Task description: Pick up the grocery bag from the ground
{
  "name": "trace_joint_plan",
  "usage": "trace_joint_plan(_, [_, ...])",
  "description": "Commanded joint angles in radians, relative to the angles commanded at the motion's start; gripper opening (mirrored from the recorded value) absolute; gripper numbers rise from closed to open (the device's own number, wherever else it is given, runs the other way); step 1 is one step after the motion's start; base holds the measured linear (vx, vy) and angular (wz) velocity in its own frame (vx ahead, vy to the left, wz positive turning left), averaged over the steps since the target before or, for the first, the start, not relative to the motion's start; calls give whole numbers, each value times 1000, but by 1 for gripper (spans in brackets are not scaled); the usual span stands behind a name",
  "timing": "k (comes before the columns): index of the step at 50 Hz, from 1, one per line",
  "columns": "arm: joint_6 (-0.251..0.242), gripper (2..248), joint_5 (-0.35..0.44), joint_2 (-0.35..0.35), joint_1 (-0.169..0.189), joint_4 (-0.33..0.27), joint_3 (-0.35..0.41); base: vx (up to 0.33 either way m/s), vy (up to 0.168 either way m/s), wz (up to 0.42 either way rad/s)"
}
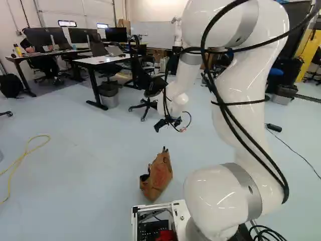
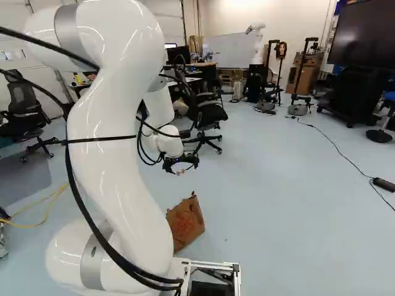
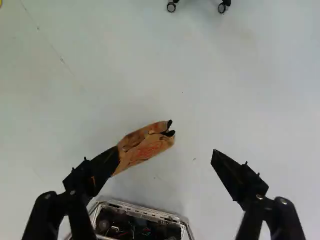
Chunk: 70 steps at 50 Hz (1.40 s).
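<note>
Glossy white arm (image 1: 251, 80), grey joint bands (image 1: 251, 188), black cables (image 1: 286, 193).

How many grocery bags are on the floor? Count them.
1: the brown paper bag, on the floor just ahead of the base, lower than the open gripper. Others may be hidden behind the arm.

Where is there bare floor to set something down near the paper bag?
Bare floor lies between the bag and yellow cable, also between the bag and black cable at the right base view's right. Tight: between bag and base frame. Crowded: around the white desk.
</note>
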State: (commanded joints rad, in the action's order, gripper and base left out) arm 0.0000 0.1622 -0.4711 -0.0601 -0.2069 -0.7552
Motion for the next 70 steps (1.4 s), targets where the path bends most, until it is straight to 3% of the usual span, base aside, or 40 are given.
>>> trace_joint_plan(33, [0, 247, -4, -194, -87, 0, -170, 0, 0, 0])
trace_joint_plan(59, [0, 247, -14, -292, -95, 0, -227, 0, 0, 0])
trace_joint_plan(70, [104, 247, -14, -332, -95, 0, -250, 0, 0, 0])
